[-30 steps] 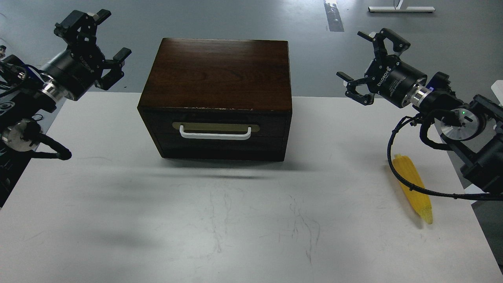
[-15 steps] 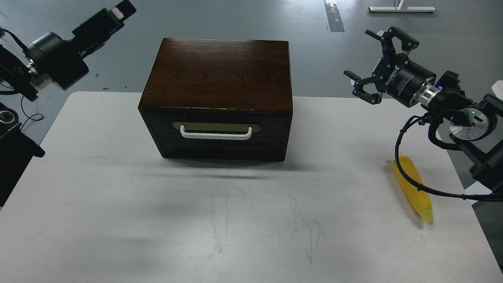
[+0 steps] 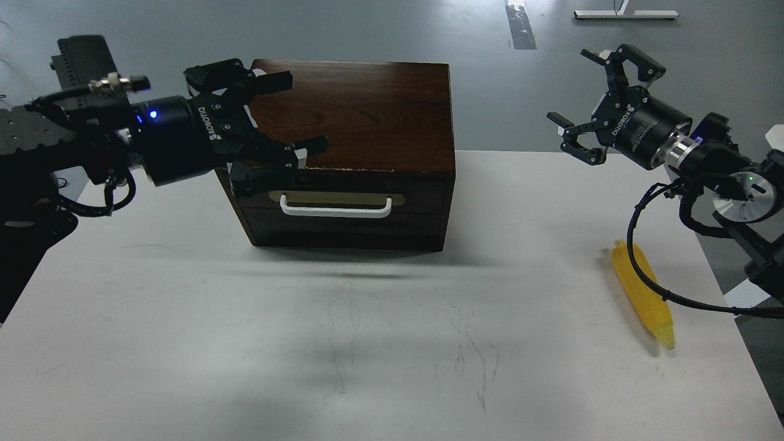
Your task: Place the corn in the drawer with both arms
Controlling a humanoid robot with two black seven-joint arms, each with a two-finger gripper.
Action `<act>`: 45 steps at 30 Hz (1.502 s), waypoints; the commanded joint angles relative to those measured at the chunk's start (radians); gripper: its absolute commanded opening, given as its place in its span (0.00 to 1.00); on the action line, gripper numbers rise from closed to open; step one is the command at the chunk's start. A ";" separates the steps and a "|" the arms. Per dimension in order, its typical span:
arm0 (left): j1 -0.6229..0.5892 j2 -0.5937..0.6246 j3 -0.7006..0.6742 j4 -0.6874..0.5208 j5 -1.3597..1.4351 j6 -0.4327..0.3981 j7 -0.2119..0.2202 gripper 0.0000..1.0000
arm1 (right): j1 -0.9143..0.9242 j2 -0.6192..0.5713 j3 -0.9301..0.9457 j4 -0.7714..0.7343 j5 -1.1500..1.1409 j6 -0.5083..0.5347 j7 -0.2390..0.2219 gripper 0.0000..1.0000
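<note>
The bright yellow plastic-looking corn cob (image 3: 643, 295) is lying on the white table (image 3: 367, 343), well below the splayed-open black right gripper (image 3: 597, 104). The drawer (image 3: 343, 202) is closed, with the spread black left gripper (image 3: 278, 131) just beside its left corner.

lab: grey taped floor (image 3: 367, 27), white table (image 3: 367, 343).

Yellow corn (image 3: 643, 294) flat on table's right edge, dark brown drawer (image 3: 343, 205) shut, white handle.
</note>
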 commanded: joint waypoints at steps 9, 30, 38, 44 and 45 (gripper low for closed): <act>-0.232 -0.113 0.345 0.059 0.125 0.001 0.000 0.98 | -0.002 -0.002 -0.001 0.000 0.000 0.000 0.000 1.00; -0.275 -0.228 0.468 0.194 0.125 0.001 0.000 0.98 | -0.002 -0.002 0.005 0.000 0.000 0.000 0.000 1.00; -0.287 -0.264 0.474 0.265 0.125 0.001 0.000 0.98 | -0.003 0.000 0.005 -0.005 0.000 0.000 0.000 1.00; -0.277 -0.264 0.480 0.266 0.125 -0.001 0.000 0.98 | -0.003 0.000 0.006 -0.005 0.000 0.000 0.000 1.00; -0.275 -0.264 0.480 0.268 0.125 -0.001 0.000 0.98 | -0.003 0.000 0.006 -0.005 0.000 0.000 0.000 1.00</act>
